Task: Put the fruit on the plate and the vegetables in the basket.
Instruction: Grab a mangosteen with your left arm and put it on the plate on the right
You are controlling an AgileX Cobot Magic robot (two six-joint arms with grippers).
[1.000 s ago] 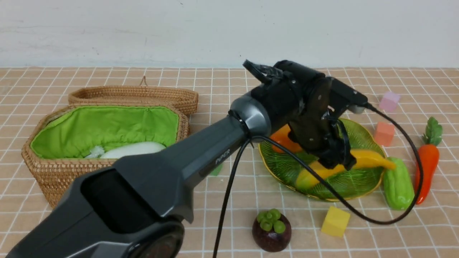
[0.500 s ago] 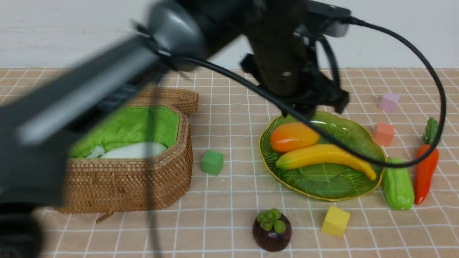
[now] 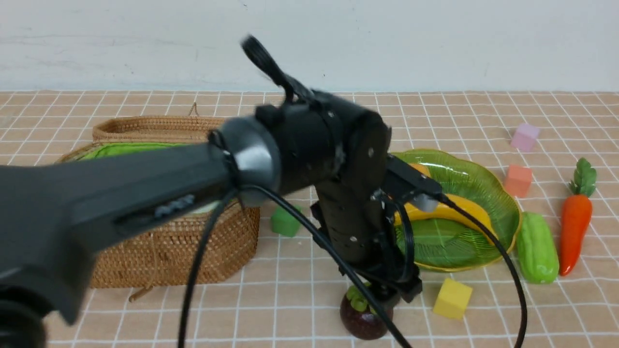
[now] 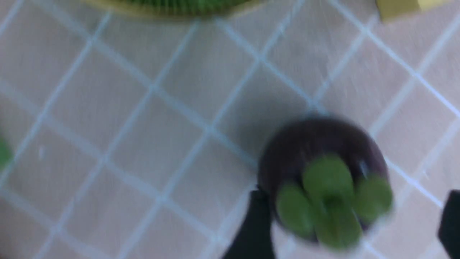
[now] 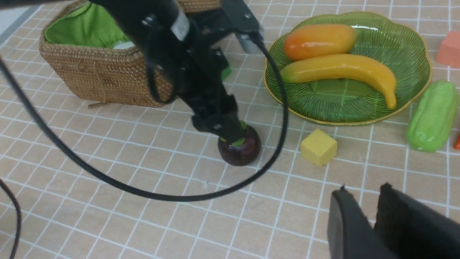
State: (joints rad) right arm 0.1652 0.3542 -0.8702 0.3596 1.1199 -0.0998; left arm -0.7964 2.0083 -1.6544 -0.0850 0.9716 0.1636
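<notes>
The mangosteen [image 3: 357, 323] stands on the worktop [image 3: 290, 309], green cap upward, on the robot's side of the plate [image 5: 413, 46] and apart from its rim, with a yellow cube [image 3: 452, 298] near it on the right. Being round, it has no long axis to line up with, so the coming grasp probably turns only on how well it is centred under the claw.

The left claw [image 4: 350, 223] points straight down over it with its jaws wide apart and nothing gripped. In the blurred left wrist view the fruit lies between the two dark fingertips [image 4: 253, 226], close against one and well clear of the other, so it sits off-centre. A small sideways correction before the jaws close looks sensible, or the fruit may roll.

The left arm is clearly the nearer one. The right claw [image 5: 372, 216] hangs well apart from the fruit, its jaws nearly together around nothing.

On the plate, mango [image 5: 320, 39] and banana [image 5: 341, 70] already lie side by side, with bare glass beside them for the mangosteen
</notes>
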